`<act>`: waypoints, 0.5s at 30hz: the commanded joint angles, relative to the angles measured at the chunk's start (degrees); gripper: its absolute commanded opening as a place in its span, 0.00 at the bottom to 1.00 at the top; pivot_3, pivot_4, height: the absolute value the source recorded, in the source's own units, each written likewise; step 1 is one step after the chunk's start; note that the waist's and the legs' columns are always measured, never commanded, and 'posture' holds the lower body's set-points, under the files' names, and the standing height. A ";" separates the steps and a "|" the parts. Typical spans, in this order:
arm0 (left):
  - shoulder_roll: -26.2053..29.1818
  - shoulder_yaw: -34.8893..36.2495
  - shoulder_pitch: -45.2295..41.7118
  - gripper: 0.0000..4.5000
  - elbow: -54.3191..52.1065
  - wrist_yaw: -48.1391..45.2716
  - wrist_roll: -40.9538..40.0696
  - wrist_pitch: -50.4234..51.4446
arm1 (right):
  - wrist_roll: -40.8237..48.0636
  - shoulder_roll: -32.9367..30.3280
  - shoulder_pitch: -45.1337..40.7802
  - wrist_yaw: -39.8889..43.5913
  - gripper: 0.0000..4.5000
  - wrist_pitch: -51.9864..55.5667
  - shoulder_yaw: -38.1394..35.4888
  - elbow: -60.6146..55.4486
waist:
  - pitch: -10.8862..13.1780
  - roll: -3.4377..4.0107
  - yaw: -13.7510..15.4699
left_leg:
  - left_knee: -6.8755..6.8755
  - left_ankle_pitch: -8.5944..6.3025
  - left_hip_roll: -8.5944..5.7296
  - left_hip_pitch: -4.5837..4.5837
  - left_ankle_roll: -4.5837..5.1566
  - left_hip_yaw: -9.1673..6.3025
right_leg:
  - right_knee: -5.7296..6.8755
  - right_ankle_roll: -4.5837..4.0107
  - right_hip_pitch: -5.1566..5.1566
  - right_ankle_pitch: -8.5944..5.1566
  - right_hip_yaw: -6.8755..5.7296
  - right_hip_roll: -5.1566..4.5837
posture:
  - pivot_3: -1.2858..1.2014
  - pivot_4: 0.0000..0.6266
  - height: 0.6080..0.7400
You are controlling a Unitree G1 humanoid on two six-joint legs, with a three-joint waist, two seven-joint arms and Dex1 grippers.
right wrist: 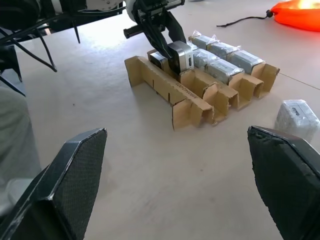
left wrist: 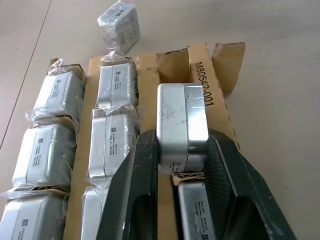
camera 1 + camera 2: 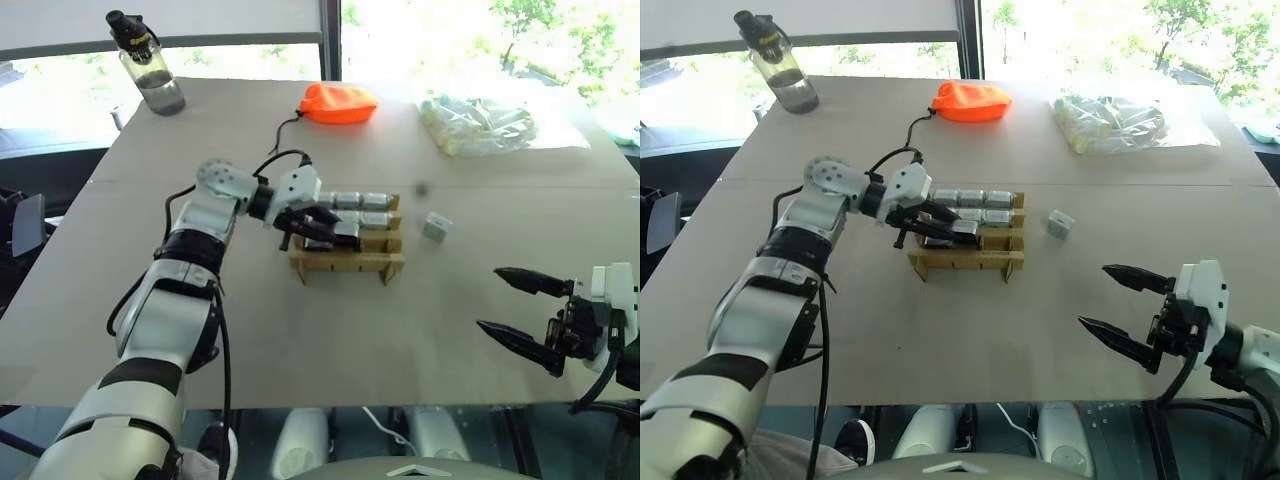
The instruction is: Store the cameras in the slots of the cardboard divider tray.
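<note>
One camera (image 2: 181,122) sits clamped in the left tool (image 2: 182,165) over the third row of the cardboard divider tray (image 1: 172,92), perhaps partly into its slot. Another loose camera (image 3: 436,227) lies just beside the tray. Right tool (image 3: 1118,305) hangs spread wide over bare table (image 3: 330,330) near the front edge.

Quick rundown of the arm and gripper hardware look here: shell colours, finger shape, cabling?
Both arms have glossy white shells with black joint sections. Loose black cables loop along the left arm and arc over its wrist. The left gripper and right gripper each carry two black fingers tapering to points; the finger pads look finely textured up close. The right gripper's housing is white over black.
</note>
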 commanded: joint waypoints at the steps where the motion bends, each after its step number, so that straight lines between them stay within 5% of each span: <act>1: 0.86 -0.87 2.96 0.15 -4.70 -0.16 1.11 2.49 | -0.05 0.42 0.19 -0.28 0.99 -1.07 -0.75 -0.38 | -0.02 0.01 0.00 | 0.00 0.03 0.00 0.01 -0.04 0.02 | 0.00 0.00 0.00 0.00 0.01 0.00 | 0.52 0.24 1.00; 14: 1.24 -0.69 7.06 0.15 -13.87 1.50 0.33 10.68 | -0.37 0.49 0.38 -0.48 0.99 -1.10 -1.42 0.33 | -0.02 -0.01 -0.02 | -0.02 0.09 0.00 0.00 -0.16 0.01 | -0.01 0.00 -0.01 0.00 0.01 0.00 | 0.52 0.24 1.00; 15: 1.14 -0.55 7.04 0.26 -14.23 1.59 0.06 11.36 | -0.44 0.45 0.43 -0.43 1.00 -1.13 -1.48 0.44 | -0.02 -0.01 -0.03 | -0.02 0.09 0.00 0.00 -0.16 0.01 | -0.01 0.00 0.00 0.00 0.01 0.01 | 0.52 0.24 1.00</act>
